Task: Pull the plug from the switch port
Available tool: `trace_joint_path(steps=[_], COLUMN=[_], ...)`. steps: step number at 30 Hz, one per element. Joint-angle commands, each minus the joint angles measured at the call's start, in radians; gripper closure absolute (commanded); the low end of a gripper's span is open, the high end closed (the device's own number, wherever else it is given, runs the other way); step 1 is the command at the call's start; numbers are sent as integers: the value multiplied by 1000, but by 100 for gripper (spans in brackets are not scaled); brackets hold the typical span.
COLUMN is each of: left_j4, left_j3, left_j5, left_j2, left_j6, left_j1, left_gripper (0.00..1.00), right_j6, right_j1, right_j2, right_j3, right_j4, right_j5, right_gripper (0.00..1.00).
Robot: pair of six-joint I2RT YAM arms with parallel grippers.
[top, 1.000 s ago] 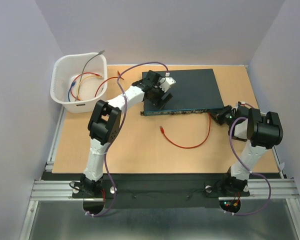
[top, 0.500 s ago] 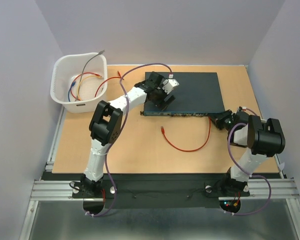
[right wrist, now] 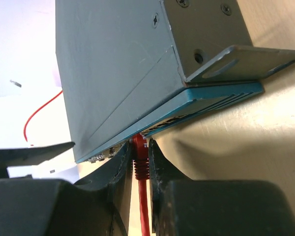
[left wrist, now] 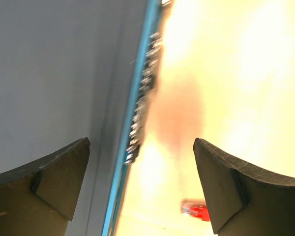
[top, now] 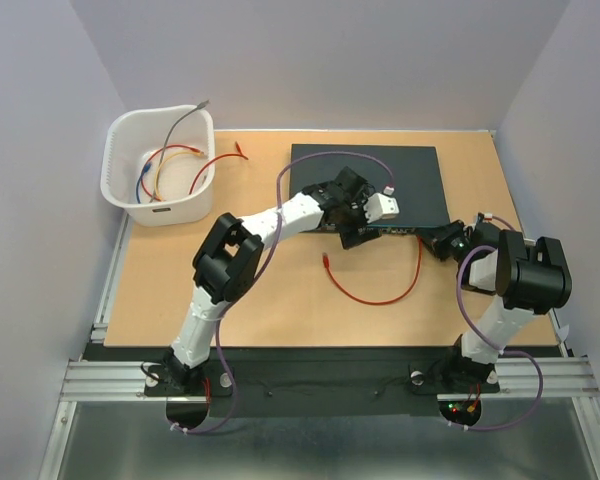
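Observation:
The switch [top: 380, 175] is a flat dark box at the back of the table, with its teal socket face [top: 400, 229] toward the arms. A red cable [top: 380, 294] loops over the table. Its plug [right wrist: 140, 147] sits in a socket near the switch's right end. Its free end [top: 325, 261] lies loose. My right gripper [top: 442, 239] is shut on the plug [right wrist: 139, 158] right at the teal face [right wrist: 211, 101]. My left gripper [top: 358, 230] is open and empty above the switch's front edge. Its blurred view shows the teal face [left wrist: 137, 98] and the loose red end [left wrist: 196, 210].
A white basket [top: 126, 196] with several cables stands at the back left, and one red cable trails out of it toward the switch. Purple arm cables arc over the switch and beside the right arm. Grey walls enclose the table.
My left arm has swung right, from over the switch's left part to its front edge. The switch slid slightly right. My right gripper stays clamped on the plug.

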Motion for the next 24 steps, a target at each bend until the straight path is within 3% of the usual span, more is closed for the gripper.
trace_joint_path(steps=[1, 11, 15, 18, 20, 24], left_j4=[-1, 135, 135, 189, 215, 214], left_j3=[35, 208, 222, 231, 257, 395], left_j5=[-29, -113, -100, -177, -234, -305], left_j2=[-2, 137, 197, 237, 263, 340], left_j6=[61, 22, 1, -54, -90, -188], left_j1=[4, -75, -77, -75, -75, -62], left_gripper=[1, 1, 1, 2, 6, 23], right_j6=[-34, -57, -62, -82, -77, -48], right_j1=[-4, -1, -1, -1, -1, -1], right_j2=[-38, -41, -27, -50, -62, -70], right_j3=[28, 20, 47, 32, 11, -28], right_j4=[17, -42, -40, -40, -40, -40], right_j5=[5, -19, -36, -42, -53, -122], right_gripper=[100, 99, 100, 100, 100, 99])
